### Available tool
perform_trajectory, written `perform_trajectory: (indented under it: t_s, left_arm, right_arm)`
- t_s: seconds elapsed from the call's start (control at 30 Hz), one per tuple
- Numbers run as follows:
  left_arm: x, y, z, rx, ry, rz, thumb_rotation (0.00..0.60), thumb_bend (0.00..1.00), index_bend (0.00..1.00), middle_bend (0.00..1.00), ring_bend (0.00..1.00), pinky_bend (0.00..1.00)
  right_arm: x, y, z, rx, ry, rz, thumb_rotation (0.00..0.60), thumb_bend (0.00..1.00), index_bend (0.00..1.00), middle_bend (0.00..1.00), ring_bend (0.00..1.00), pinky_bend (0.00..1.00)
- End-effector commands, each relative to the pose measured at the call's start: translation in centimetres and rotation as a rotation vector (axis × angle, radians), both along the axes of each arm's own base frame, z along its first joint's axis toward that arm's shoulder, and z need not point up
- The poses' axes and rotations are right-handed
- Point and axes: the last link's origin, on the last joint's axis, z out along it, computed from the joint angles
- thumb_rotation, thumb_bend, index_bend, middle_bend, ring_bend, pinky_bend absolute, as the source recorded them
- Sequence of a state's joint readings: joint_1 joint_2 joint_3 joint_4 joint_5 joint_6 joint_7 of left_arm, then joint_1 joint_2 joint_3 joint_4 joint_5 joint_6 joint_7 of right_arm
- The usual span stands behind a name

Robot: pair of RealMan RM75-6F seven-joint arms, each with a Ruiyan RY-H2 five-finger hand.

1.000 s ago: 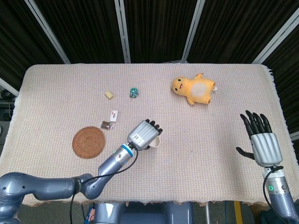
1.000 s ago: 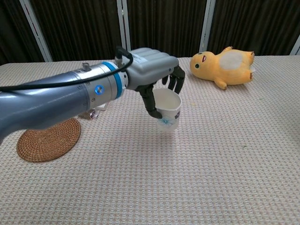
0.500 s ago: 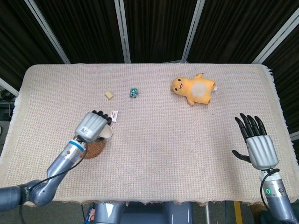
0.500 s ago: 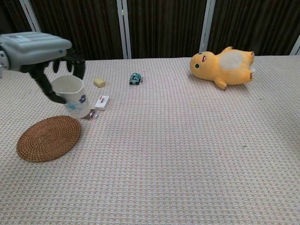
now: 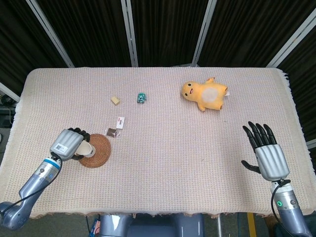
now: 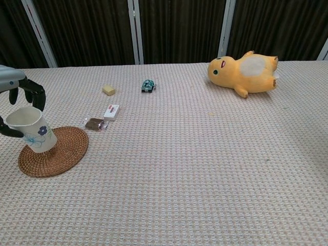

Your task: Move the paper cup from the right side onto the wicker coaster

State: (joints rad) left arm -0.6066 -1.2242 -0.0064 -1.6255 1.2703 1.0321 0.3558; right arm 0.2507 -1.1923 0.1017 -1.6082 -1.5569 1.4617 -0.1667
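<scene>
The white paper cup point(image 6: 32, 130) with a blue flower print leans slightly, its base over the left part of the round wicker coaster point(image 6: 56, 152). My left hand point(image 6: 19, 91) reaches in from the left edge and grips the cup near its rim, fingers behind and thumb in front. In the head view the left hand point(image 5: 69, 143) covers part of the cup point(image 5: 87, 149) at the coaster's point(image 5: 98, 152) left side. Whether the base touches the coaster I cannot tell. My right hand point(image 5: 267, 154) hovers open at the table's right edge, fingers spread.
A brown packet point(image 6: 95, 123) and a small white box point(image 6: 111, 111) lie just beyond the coaster. Further back are a yellow block point(image 6: 108, 89) and a green toy car point(image 6: 148, 85). A yellow plush toy point(image 6: 243, 72) lies at the back right.
My left hand has carried the cup leftward from the table's middle and brought it over the coaster's left part. The right hand has drifted slightly left and down.
</scene>
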Motion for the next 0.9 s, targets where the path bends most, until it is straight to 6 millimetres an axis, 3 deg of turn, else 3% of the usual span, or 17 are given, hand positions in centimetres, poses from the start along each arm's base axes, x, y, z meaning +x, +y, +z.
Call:
perform_trajectory:
  t_s: [0.03, 0.13, 0.23, 0.3, 0.4, 0.57, 0.77, 0.9]
  left_arm:
    - [-0.1, 0.1, -0.3, 0.005, 0.007, -0.005, 0.600, 0.03, 0.45, 0.42, 0.33, 0.43]
    - [-0.2, 0.3, -0.5, 0.008, 0.006, -0.005, 0.600, 0.02, 0.43, 0.38, 0.31, 0.42]
    - [-0.2, 0.4, -0.9, 0.005, 0.002, -0.006, 0.600, 0.00, 0.31, 0.17, 0.13, 0.36]
    - [-0.2, 0.4, -1.1, 0.003, -0.007, -0.010, 0.600, 0.00, 0.14, 0.02, 0.01, 0.23]
    - [-0.3, 0.2, -1.1, -0.002, -0.004, -0.013, 0.600, 0.00, 0.01, 0.00, 0.00, 0.11]
    - [0.0, -0.4, 0.6, 0.027, -0.017, 0.002, 0.600, 0.00, 0.00, 0.00, 0.00, 0.01]
    - [0.8, -2.7, 5.5, 0.201, -0.119, 0.021, 0.600, 0.00, 0.00, 0.00, 0.00, 0.00]
    - [-0.4, -5.1, 6.8, 0.306, -0.210, 0.058, 0.600, 0.00, 0.00, 0.00, 0.00, 0.00]
  right_arm:
    - [-0.1, 0.0, 0.1, -0.003, -0.001, -0.003, 0.600, 0.00, 0.00, 0.00, 0.00, 0.00]
    - [-0.1, 0.0, 0.2, -0.007, -0.002, -0.005, 0.600, 0.00, 0.00, 0.00, 0.00, 0.00]
    - [-0.2, 0.0, 0.3, -0.007, -0.001, -0.008, 0.600, 0.00, 0.00, 0.00, 0.00, 0.00]
    - [-0.2, 0.0, 0.2, -0.006, -0.001, -0.009, 0.600, 0.00, 0.00, 0.00, 0.00, 0.00]
    - [-0.2, 0.0, 0.3, -0.007, -0.001, -0.010, 0.600, 0.00, 0.00, 0.00, 0.00, 0.00]
    - [-0.1, 0.1, 0.3, -0.005, -0.010, -0.007, 0.600, 0.00, 0.00, 0.00, 0.00, 0.00]
    - [0.1, 0.4, 0.5, -0.001, -0.024, 0.003, 0.600, 0.00, 0.00, 0.00, 0.00, 0.00]
    - [0.2, 0.6, 0.6, 0.000, -0.031, 0.003, 0.600, 0.00, 0.00, 0.00, 0.00, 0.00]
